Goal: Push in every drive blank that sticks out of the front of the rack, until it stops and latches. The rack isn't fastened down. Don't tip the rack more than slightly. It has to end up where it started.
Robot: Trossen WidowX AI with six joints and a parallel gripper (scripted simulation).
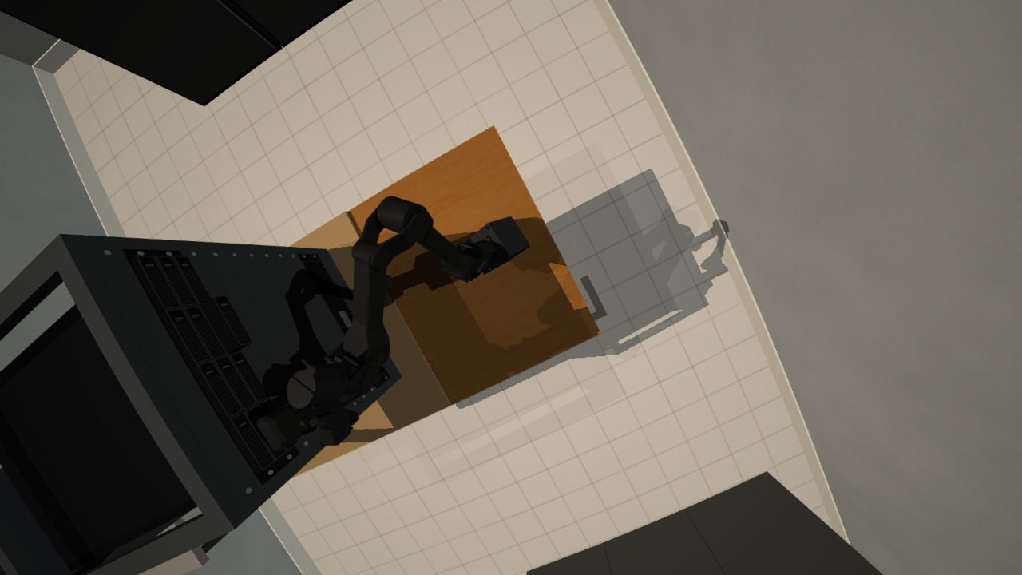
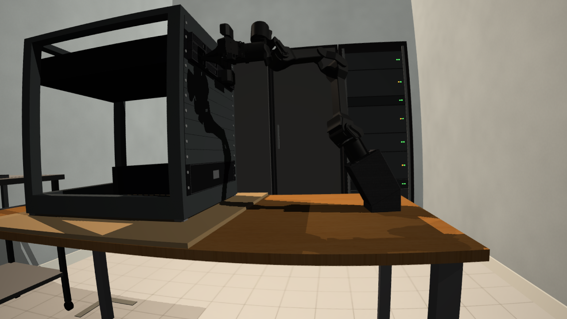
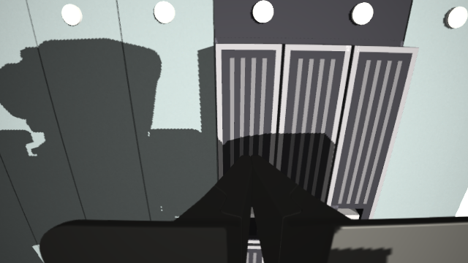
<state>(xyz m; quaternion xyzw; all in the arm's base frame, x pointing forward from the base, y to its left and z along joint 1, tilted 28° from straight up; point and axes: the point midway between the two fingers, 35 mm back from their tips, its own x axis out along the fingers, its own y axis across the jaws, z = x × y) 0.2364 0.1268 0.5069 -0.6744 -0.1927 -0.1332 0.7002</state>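
The rack (image 1: 136, 386) (image 2: 175, 118) stands upright on the board, its front facing the arm. Its upper front holds rows of dark ribbed drive blanks. One blank (image 1: 231, 321) in the second row plainly sticks out past its neighbours. The wrist view shows a left blank (image 3: 238, 91), a middle blank (image 3: 305, 98) and a right blank (image 3: 376, 106) side by side. My gripper (image 3: 250, 164) (image 2: 204, 58) is shut and empty, its tips over the left blank. I cannot tell whether they touch it. The lower ends of these blanks are partly hidden by the fingers.
The arm's base (image 1: 505, 237) (image 2: 382, 186) stands on the wooden table (image 1: 457, 171) (image 2: 336, 246). A low board (image 2: 190, 234) lies under the rack. Dark cabinets (image 2: 305, 118) stand behind. Arm shadows cross the rack's front.
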